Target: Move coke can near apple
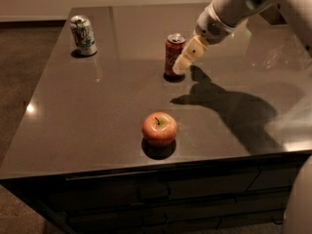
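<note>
The coke can [172, 54], red-orange with a silver top, stands upright in the middle of the dark table [97, 111]. The apple [159, 128], red and yellow with a short dark stem, sits nearer the front edge, well apart from the can. My gripper [184, 60] hangs from the white arm at the upper right, its pale tip just right of the can and overlapping its right side in this view. I cannot tell whether it touches the can.
A white-and-green can [83, 35] stands upright at the table's back left corner. The arm's shadow [229, 108] falls across the right half of the table. Drawer fronts [161, 199] run below the front edge.
</note>
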{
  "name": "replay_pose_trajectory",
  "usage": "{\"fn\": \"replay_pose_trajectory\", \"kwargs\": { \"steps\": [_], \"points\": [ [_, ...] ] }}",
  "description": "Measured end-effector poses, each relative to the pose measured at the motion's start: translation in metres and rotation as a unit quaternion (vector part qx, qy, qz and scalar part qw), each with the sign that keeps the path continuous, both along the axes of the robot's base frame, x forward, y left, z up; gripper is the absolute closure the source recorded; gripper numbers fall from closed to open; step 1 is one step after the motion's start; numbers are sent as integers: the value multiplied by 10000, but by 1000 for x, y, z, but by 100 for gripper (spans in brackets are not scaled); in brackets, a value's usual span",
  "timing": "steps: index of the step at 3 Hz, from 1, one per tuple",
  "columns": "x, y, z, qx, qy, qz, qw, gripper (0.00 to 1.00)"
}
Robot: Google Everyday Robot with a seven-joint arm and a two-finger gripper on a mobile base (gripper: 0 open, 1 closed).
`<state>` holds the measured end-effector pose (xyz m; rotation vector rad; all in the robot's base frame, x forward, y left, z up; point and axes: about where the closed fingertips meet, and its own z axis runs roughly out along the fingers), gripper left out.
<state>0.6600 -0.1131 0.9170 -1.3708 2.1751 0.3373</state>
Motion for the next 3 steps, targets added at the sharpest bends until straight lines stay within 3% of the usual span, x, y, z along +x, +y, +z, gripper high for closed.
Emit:
{"fn": "replay_pose_trajectory", "kwargs": {
  "steps": [1, 3],
  "points": [
    [12, 18, -5, 79, 28, 124, 9999, 0],
    [29, 36, 0, 211, 40, 218, 9995, 41]
  ]
}}
